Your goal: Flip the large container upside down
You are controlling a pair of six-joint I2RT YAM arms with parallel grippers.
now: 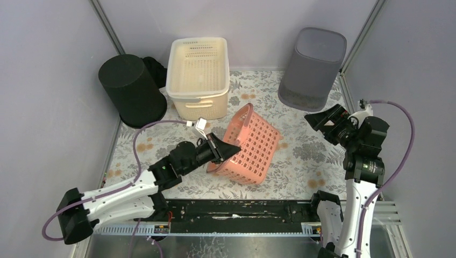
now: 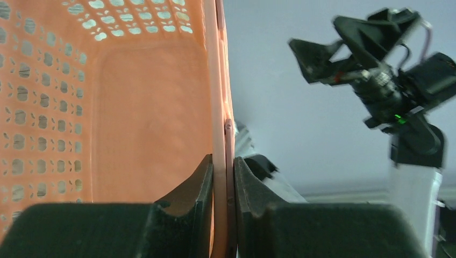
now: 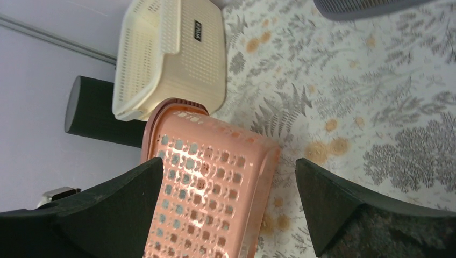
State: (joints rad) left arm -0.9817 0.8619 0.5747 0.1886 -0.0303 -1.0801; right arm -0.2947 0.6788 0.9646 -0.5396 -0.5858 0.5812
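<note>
While it is tipped onto its side near the middle of the desk (image 1: 301, 156), the pink basket (image 1: 253, 145) rests on one lower edge, its open mouth turned toward the left arm and a perforated wall facing up and to the right. One handle loop sticks up at the far end of the rim.

The left gripper (image 1: 228, 150) is clamped on the near rim of the basket. In the left wrist view one finger (image 2: 196, 188) sits inside the basket against the wall and the other lies just outside. The thin pink rim is pinched between them, and the jaws are nearly together.

The right gripper (image 1: 322, 119) hangs above the desk to the right of the basket, well apart from it, and points its way. Its jaws are spread wide and hold nothing. In the right wrist view the basket shows in the gap between the two fingers but lies beyond them, untouched.

A cream basket (image 1: 198, 75) stands upright behind the pink one, just beside its raised handle. A black bin (image 1: 132, 88) stands mouth down at the back left. A grey bin (image 1: 313, 67) stands at the back right. A floral-patterned cloth covers the desk.
</note>
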